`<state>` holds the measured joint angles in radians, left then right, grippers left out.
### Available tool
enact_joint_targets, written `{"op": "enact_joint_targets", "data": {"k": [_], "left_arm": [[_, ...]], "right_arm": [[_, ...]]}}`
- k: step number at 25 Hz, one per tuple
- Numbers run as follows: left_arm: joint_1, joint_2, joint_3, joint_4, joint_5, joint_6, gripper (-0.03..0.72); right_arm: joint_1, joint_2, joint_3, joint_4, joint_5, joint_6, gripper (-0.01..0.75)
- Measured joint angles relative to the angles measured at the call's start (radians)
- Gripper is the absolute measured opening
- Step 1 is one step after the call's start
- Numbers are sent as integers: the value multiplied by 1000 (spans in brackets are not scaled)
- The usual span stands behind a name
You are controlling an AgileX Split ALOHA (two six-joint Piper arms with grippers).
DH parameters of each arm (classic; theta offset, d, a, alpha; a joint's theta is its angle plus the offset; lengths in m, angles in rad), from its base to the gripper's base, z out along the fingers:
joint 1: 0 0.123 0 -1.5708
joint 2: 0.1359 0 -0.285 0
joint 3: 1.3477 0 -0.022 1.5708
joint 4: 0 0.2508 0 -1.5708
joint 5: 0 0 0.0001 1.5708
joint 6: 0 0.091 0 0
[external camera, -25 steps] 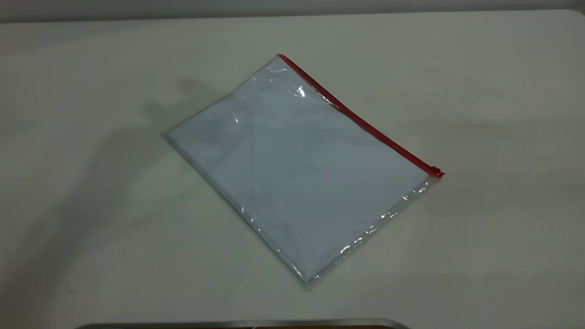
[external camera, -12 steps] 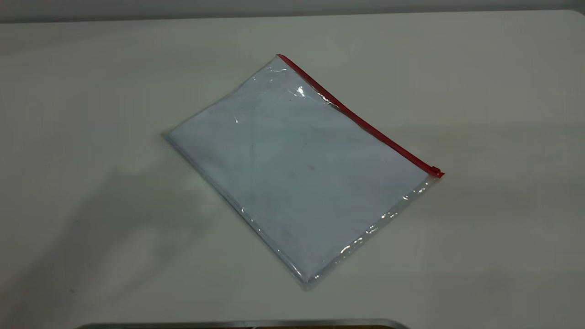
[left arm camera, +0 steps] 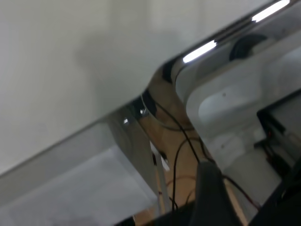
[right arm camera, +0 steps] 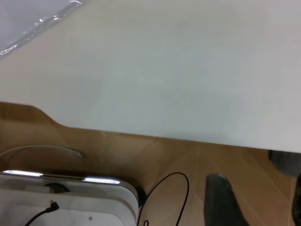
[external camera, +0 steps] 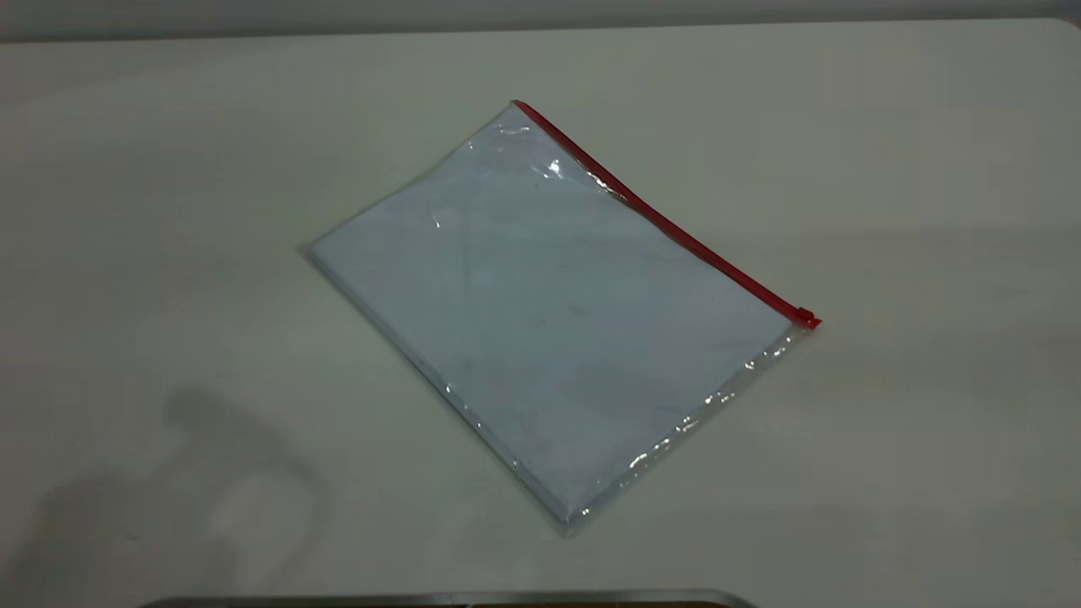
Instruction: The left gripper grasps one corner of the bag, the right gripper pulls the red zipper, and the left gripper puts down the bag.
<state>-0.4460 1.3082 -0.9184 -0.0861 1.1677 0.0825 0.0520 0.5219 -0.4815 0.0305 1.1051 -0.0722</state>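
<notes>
The left pincer (left arm camera: 214,197) shows only as one dark finger at the lower edge of its wrist view, over the counter's rim and the cables below; whether it is wide or narrow I cannot tell. The right pincer (right arm camera: 225,202) is likewise a single dark finger at the bottom of its wrist view, past the counter's edge, state not readable. Neither appears in the exterior view, where only a shadow lies at the lower left.

Judging from this, the first step, the grasp of a corner, is not yet made. The left pincer is moving away from the bag and next stays clear of it; the corner (external camera: 517,105) at the upper centre, where the red strip ends opposite the slider, is thin, slippery film lying flat.

The bag (external camera: 549,321) lies flat and slantwise mid-frame on the counter (external camera: 887,169), untouched, clear plastic over pale blue-white sheets, glinting along its lower right edge. The zipper (external camera: 667,224) runs along its upper right edge, slider at the right end.
</notes>
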Motion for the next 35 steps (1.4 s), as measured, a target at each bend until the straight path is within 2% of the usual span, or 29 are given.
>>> {"op": "enact_joint_targets", "data": {"k": [11, 17, 35], "left_arm": [[0, -195, 265, -2, -4, -41, 511], [0, -384, 421, 1, -56, -41, 511], [-3, -1237, 432, 5, -49, -42, 511]], "right_arm": [[0, -15, 0, 0, 0, 0, 402], [0, -57, 0, 0, 0, 0, 402], [0, -90, 2, 3, 0, 0, 402]]}}
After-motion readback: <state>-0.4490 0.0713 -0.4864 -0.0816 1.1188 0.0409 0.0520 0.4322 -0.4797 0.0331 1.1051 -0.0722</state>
